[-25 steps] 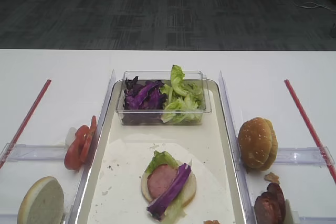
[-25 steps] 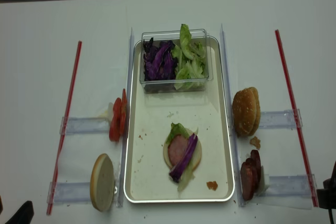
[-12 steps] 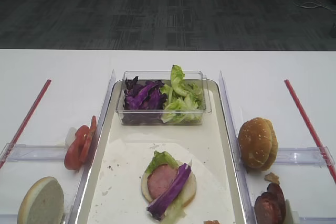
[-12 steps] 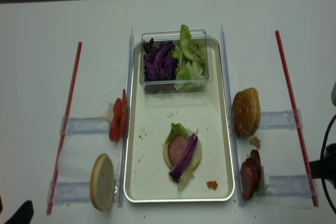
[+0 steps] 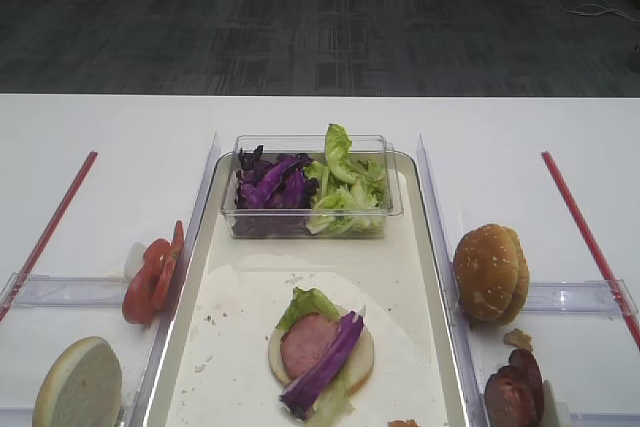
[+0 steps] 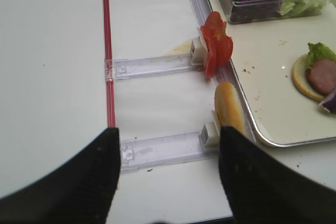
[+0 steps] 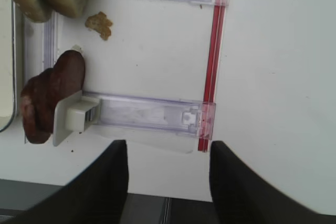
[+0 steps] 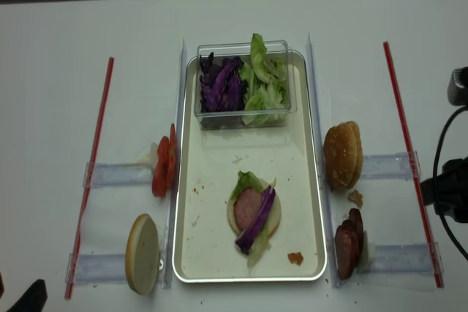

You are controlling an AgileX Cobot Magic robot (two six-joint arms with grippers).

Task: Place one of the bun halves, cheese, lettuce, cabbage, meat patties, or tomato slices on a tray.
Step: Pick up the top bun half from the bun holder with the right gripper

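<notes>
Both claws stand wide and hold nothing: on my right wrist view the right claw (image 7: 167, 174) shows two dark fingers spread apart over bare tabletop (image 7: 273, 77), and on my left wrist view the left claw (image 6: 167, 174) is spread the same way. On the tray (image 8: 307, 202) I can see a stack already built: a bun base with lettuce (image 8: 247, 180), a pinkish meat slice (image 8: 247, 207) and a strip of purple cabbage (image 8: 257, 226) laid across it. I judge what is left is mainly a top for it, and the sesame bun half (image 8: 341, 154) looks the likely piece, though a tomato slice could go first. From the right claw, that bun stands on edge in its clear holder, well ahead and off to the tray side; only its edge shows at the top corner of the wrist view. Nearer to the claw on the same side, the dark meat patties (image 7: 50, 95) lean in their holder. From the left claw, the tomato slices (image 6: 216, 50) stand ahead toward the tray, and the pale-faced bun half (image 6: 228, 111) is nearer, just beside the tray rim.
</notes>
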